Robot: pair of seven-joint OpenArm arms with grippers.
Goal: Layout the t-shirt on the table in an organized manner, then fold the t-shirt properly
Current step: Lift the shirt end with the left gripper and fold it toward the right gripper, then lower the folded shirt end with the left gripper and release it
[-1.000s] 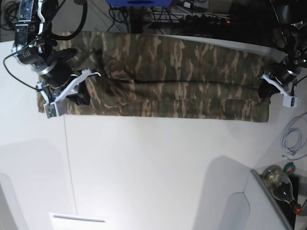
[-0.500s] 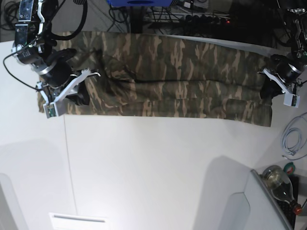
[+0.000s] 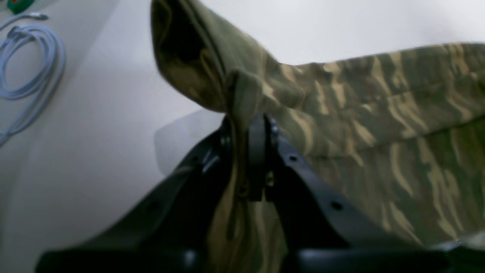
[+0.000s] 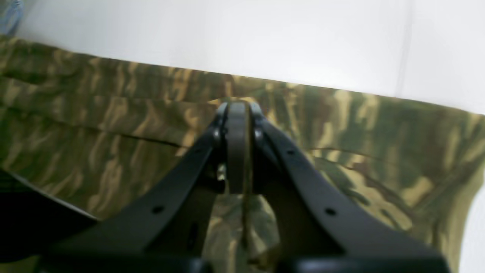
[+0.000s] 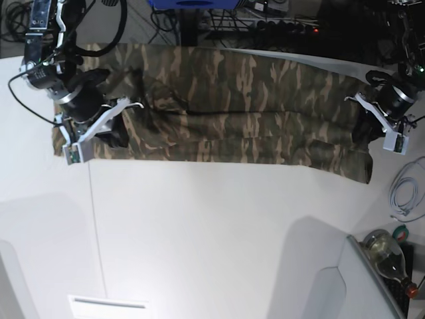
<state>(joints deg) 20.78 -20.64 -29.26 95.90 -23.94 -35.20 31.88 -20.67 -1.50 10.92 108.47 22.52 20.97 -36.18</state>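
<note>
While the left arm holds one end of the t-shirt [image 5: 226, 106], the garment lies stretched as a long band across the far part of the table [image 5: 212, 232], its long axis running side to side in the base view, already doubled lengthwise with a fold line along the middle. Left gripper [image 3: 248, 125]: jaws pinched nearly closed on a bunched corner of camouflage cloth, which rises as a raised flap off the tabletop at the end nearest the coiled grey cable [image 3: 26, 64]. Right gripper [image 4: 237, 110]: jaws closed tight, with nothing between them, at the other end. In the base view the left-held corner sags toward the near edge, so that end sits slightly askew against the free end. Judgement: each arm is nearest its own end, and the cloth extends from the left claw toward the other. Any next fold or smoothing pull likely turns on keeping tension along that side-to-side axis.
</note>
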